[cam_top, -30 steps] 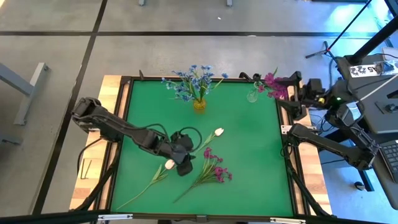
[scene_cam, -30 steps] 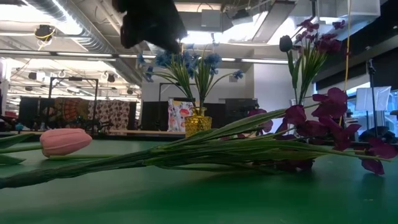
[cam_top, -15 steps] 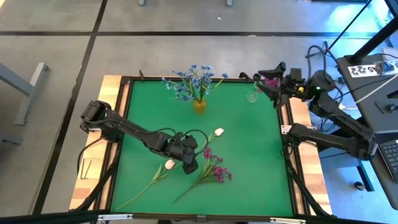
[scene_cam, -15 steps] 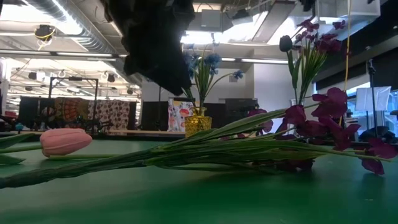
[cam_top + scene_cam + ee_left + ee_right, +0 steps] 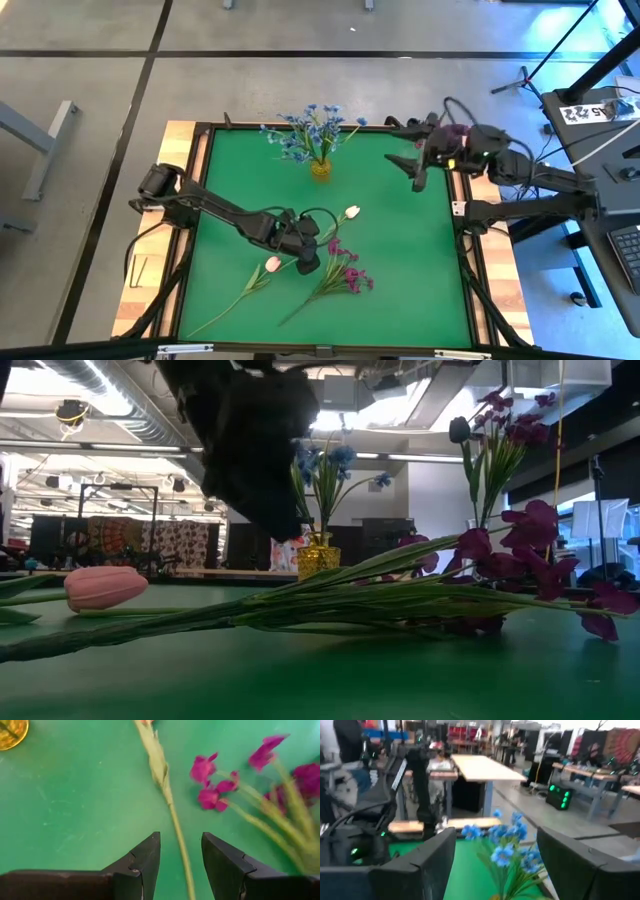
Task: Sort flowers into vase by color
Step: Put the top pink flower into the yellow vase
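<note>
My left gripper (image 5: 308, 262) hangs open just above the table, its fingers on either side of the thin green stem (image 5: 179, 840) of the white tulip (image 5: 352, 212), apart from it. A second, pinkish tulip (image 5: 272, 264) and a bunch of magenta flowers (image 5: 350, 276) lie flat on the green table beside it. Blue flowers (image 5: 310, 128) stand in a yellow vase (image 5: 320, 168) at the far edge. More magenta flowers (image 5: 500, 430) stand upright at the far right. My right gripper (image 5: 417, 166) is open in the air over the far right corner, holding nothing.
The green table top (image 5: 400, 260) has a raised dark rim (image 5: 458, 250). The right arm's dark body (image 5: 520, 175) reaches in over the right edge. Beyond the table are room furniture and stands.
My left gripper has sunk toward the table and tipped further down, coming over the white tulip's stem between the two lying flowers. My right arm has swung in from beyond the right edge toward the table's left, over the far right corner.
</note>
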Available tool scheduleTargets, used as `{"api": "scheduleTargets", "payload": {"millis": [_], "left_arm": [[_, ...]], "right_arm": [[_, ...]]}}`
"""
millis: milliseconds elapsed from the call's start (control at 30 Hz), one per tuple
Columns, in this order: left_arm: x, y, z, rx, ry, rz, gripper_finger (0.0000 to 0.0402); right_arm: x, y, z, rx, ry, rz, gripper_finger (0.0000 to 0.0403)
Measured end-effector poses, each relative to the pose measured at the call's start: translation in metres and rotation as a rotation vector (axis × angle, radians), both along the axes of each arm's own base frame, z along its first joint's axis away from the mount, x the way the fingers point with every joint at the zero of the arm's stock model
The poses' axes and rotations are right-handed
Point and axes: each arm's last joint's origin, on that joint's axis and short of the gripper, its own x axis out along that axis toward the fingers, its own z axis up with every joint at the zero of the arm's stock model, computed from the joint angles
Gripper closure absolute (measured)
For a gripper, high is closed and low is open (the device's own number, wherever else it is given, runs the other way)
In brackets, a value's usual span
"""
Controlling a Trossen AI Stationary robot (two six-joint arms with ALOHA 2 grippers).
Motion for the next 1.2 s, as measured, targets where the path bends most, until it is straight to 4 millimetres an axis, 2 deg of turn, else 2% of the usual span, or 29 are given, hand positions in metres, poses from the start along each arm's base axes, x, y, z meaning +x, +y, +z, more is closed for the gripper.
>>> {"api": "scheduleTargets", "payload": {"millis": [167, 367, 833, 1033, 1200], "left_arm": [[0.002, -0.001, -0.014, 0.016, 0.049, -0.003, 0.0263], [0.006, -0.001, -0.025, -0.046, 0.068, -0.007, 0.0259], [0.016, 0.015, -0.048, -0.127, 0.12, 0.029, 0.0198], [0.017, 0.019, -0.052, -0.137, 0.135, 0.068, 0.0205], [0.015, 0.02, -0.054, -0.124, 0.16, 0.087, 0.0236]], "right_arm": [[0.009, 0.011, -0.006, 0.024, 0.038, 0.057, 0.0126], [0.008, 0.02, -0.004, 0.03, 0.028, 0.064, 0.0126], [0.003, 0.021, 0.004, 0.025, 0.013, 0.024, 0.0126], [0.003, 0.021, 0.001, 0.01, 0.04, 0.023, 0.0126], [0.002, 0.021, 0.0, 0.002, 0.059, 0.023, 0.0126]]}}
